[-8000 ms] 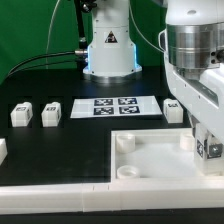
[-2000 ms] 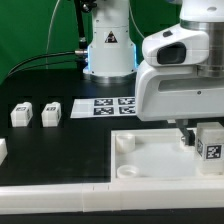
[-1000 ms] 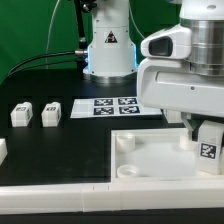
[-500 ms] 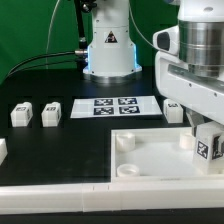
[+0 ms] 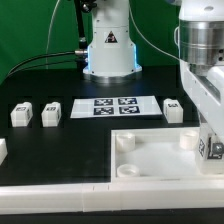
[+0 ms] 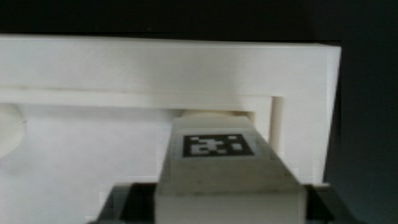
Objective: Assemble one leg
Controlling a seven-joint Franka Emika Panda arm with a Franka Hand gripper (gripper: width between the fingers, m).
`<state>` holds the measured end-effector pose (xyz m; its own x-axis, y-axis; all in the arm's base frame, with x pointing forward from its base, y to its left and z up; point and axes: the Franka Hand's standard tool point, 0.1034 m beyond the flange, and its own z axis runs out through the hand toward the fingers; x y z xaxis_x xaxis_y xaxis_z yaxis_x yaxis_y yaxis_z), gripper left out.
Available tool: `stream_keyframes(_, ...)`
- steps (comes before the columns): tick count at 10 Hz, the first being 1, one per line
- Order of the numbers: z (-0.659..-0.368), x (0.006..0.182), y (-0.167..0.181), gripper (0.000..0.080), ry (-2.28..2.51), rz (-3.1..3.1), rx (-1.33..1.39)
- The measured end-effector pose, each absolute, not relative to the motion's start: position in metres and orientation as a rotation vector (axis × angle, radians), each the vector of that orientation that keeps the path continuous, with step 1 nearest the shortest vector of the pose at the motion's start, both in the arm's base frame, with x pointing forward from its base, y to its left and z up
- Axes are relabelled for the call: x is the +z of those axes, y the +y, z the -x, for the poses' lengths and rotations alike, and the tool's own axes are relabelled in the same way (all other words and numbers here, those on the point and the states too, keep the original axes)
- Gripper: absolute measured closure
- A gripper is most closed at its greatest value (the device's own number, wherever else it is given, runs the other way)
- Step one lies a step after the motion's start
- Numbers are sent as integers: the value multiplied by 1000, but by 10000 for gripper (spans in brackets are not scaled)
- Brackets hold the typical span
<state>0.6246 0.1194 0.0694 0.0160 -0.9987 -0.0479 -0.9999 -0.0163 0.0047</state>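
We see the small white plastic leg (image 6: 221, 165), a post with a black-and-white square tag near its end, clamped between the dark fingers of the gripper (image 6: 217, 200) in the wrist view. In the exterior view the same leg (image 5: 209, 146) stands upright at the arm's tip in the near right corner of the big white square panel (image 5: 160, 165). The gripper is closed on the leg.

We judge the pick-up done and the carry to the panel done. What is left is to finish screwing the leg into its corner socket.

3 more small white tagged blocks (image 5: 35, 113) sit loose on the black table (image 5: 60, 150), 2 toward the exterior view's left and 1 beside the marker board (image 5: 115, 107).
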Motion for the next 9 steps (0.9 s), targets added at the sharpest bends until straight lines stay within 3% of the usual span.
stream_keyframes(1, -624, 69, 120, 508, 2151, 2247, 58)
stream_keyframes(2, -624, 69, 120, 317, 2107, 2288, 58)
stream_keyframes(3, -624, 69, 120, 188, 2104, 2290, 58)
stream_keyframes(9, -623, 67, 120, 150, 1288, 2830, 43)
